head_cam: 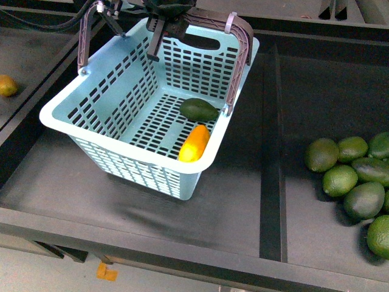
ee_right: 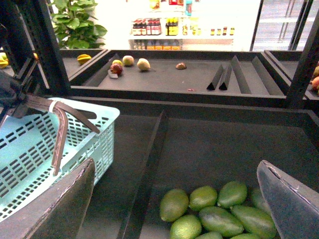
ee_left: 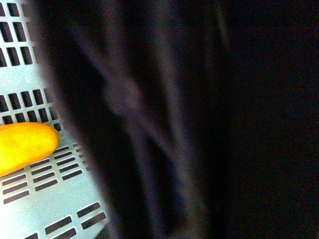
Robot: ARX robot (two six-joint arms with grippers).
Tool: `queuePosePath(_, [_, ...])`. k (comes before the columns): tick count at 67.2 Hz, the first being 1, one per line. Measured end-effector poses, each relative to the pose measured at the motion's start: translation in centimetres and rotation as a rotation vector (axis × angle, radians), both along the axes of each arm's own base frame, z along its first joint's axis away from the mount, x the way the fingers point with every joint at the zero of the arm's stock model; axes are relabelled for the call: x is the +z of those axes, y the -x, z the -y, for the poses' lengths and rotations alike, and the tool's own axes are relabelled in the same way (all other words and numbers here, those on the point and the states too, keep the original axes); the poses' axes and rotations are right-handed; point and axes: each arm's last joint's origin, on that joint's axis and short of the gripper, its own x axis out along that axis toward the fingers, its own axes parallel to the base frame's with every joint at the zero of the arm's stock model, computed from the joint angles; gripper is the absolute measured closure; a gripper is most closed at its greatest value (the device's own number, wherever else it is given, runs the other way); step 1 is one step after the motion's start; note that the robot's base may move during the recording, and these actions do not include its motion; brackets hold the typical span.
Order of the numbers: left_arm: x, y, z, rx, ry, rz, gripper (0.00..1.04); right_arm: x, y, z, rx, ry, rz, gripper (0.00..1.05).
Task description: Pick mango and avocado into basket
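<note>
The light teal basket (head_cam: 61,118) sits on the dark shelf, its brown handle (head_cam: 240,58) upright. My left gripper (head_cam: 165,24) is at the top of that handle. Inside, the dark green avocado (head_cam: 199,109) and the yellow-orange mango (head_cam: 194,143) lie together against the lower right wall. The left wrist view is mostly a dark blur of the handle (ee_left: 149,124), with the mango (ee_left: 25,147) on the slotted basket floor (ee_left: 50,199). My right gripper (ee_right: 177,199) is open and empty, right of the basket (ee_right: 30,144).
A pile of several light green fruits (head_cam: 352,182) lies in the right bin, below my right gripper. A raised divider (head_cam: 271,152) separates that bin from the basket's bin. An orange fruit (head_cam: 7,85) sits at the far left. Loose fruits (ee_right: 129,62) lie on a farther shelf.
</note>
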Motion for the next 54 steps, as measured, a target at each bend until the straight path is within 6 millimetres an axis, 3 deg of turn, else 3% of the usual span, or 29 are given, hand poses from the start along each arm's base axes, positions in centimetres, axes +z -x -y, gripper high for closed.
queuePosePath(17, [0.3,1.5,-1.4,0.089,-0.003,0.049,0.35,0.0,0.0,0.0,0.000,0.000,0.000,0.09])
queuePosePath(27, [3.5,5.3,-3.4,0.232,-0.011,0.149,0.07,0.0,0.0,0.0,0.000,0.000,0.000,0.09])
queuePosePath(37, [5.7,11.1,-5.4,0.361,-0.108,0.131,0.08,0.0,0.0,0.0,0.000,0.000,0.000,0.09])
queuePosePath(44, [6.1,11.7,-5.3,0.365,-0.098,0.135,0.08,0.0,0.0,0.0,0.000,0.000,0.000,0.09])
queuePosePath(46, [5.8,11.7,-5.3,0.325,-0.113,0.153,0.10,0.0,0.0,0.0,0.000,0.000,0.000,0.09])
queuePosePath(50, [4.2,12.4,-6.4,0.104,-0.184,0.381,0.24,0.0,0.0,0.0,0.000,0.000,0.000,0.09])
queuePosePath(54, [3.2,14.5,-8.2,-0.075,-0.406,0.600,0.37,0.0,0.0,0.0,-0.002,0.000,0.000,0.09])
